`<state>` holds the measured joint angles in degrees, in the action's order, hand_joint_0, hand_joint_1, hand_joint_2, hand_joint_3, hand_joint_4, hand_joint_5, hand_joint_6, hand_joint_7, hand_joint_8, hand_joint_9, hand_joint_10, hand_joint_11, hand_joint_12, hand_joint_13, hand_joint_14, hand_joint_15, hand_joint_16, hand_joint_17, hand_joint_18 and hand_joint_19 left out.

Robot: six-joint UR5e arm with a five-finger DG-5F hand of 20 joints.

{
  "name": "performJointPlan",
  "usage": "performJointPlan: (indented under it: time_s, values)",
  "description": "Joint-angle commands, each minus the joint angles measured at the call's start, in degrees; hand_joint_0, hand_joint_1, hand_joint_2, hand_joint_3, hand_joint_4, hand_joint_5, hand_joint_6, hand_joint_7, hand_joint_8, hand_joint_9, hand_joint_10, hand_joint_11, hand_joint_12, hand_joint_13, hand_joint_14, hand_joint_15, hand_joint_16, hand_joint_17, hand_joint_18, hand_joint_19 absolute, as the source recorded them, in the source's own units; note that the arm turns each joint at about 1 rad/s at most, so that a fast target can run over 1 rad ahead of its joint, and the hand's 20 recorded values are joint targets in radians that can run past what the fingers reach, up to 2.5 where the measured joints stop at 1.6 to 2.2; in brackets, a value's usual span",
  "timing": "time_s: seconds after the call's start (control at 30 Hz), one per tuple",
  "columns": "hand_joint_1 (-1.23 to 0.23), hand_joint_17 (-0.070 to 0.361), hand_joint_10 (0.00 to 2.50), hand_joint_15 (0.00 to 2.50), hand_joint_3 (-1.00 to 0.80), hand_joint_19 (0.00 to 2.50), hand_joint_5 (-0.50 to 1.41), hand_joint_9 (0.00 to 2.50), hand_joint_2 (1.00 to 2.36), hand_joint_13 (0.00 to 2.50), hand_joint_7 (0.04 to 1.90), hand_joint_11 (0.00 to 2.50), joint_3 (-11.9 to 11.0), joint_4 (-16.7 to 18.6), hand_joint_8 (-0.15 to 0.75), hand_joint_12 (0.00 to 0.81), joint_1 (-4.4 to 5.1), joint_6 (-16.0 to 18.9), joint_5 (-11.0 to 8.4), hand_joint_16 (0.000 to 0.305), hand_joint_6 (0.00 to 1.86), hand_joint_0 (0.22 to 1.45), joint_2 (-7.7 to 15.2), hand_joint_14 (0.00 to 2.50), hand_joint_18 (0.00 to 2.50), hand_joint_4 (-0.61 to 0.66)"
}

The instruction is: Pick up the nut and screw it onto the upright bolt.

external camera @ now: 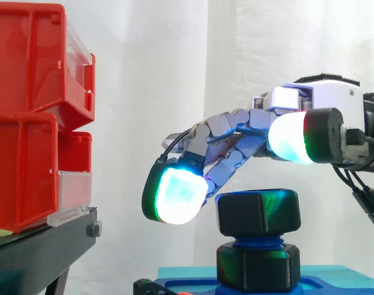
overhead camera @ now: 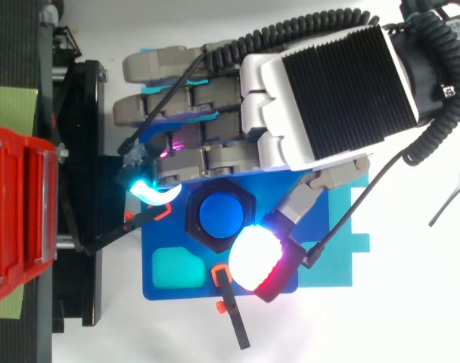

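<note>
Robot hand (external camera: 261, 126) is released: fingers loosely half-curled, nothing in them. It hovers over the fixture, coming in from the right of the side view.

Nut (external camera: 258, 212) (black, hex) sits on top of the upright blue bolt (external camera: 258, 241), with blue thread showing under it. Below the thread is a second black hex piece (external camera: 258, 265), sitting on the blue fixture plate (overhead camera: 163, 236).

In the top view the nut (overhead camera: 219, 214) rings the blue bolt end, roughly mid-plate, toward the plate edge that the robot hand covers.

The cyan fingertip pad (external camera: 175, 193) hangs just beside the nut on the bin side, about level with its top, with a small gap between them. The white-and-red thumb pad (overhead camera: 253, 255) is on the opposite side of the nut; the side view shows it above the nut, not touching.

The plate lies on a teal sheet (overhead camera: 336, 257) on the white bench (overhead camera: 411, 302). There is a teal recess (overhead camera: 177, 267) near one plate corner, and a black clamp lever (overhead camera: 234, 318) at the plate edge.

Red bins (external camera: 27, 123) are stacked on the black stand (external camera: 39, 252), apart from the plate.
</note>
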<state>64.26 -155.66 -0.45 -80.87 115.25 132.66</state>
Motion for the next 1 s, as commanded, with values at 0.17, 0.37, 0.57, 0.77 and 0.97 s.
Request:
performJointPlan:
  time_s: [0.17,0.37,0.57,0.77,0.97]
  values:
    - [-0.06,0.073,0.0,0.0,-0.5,0.0,-0.05,0.73,1.0,0.34,1.12,0.0,0.8,-0.3,0.237,0.302,0.37,-0.1,0.15,0.032,0.5,0.5,0.0,0.0,0.0,0.24]
    - [-0.06,0.072,0.0,0.0,-0.5,0.0,-0.04,0.74,1.0,0.35,1.28,0.0,0.8,-0.3,0.243,0.299,0.28,0.0,0.24,0.032,0.5,0.51,0.0,0.0,0.0,0.19]
    - [-0.07,0.069,0.0,0.0,-0.5,0.0,-0.02,0.76,1.0,0.38,1.4,0.0,0.8,0.0,0.248,0.294,-0.25,0.0,0.77,0.031,0.5,0.51,0.0,0.0,0.02,0.17]
    - [-0.07,0.067,0.0,0.0,-0.5,0.0,-0.01,0.78,1.0,0.39,1.46,0.0,0.7,0.1,0.252,0.29,-0.51,-0.1,1.3,0.03,0.5,0.52,0.0,0.0,0.04,0.17]
    - [-0.07,0.065,0.0,0.0,-0.5,0.0,0.01,0.82,1.0,0.43,1.5,0.0,0.8,0.8,0.254,0.284,-0.95,-0.3,1.56,0.029,0.51,0.52,0.0,0.0,0.07,0.17]
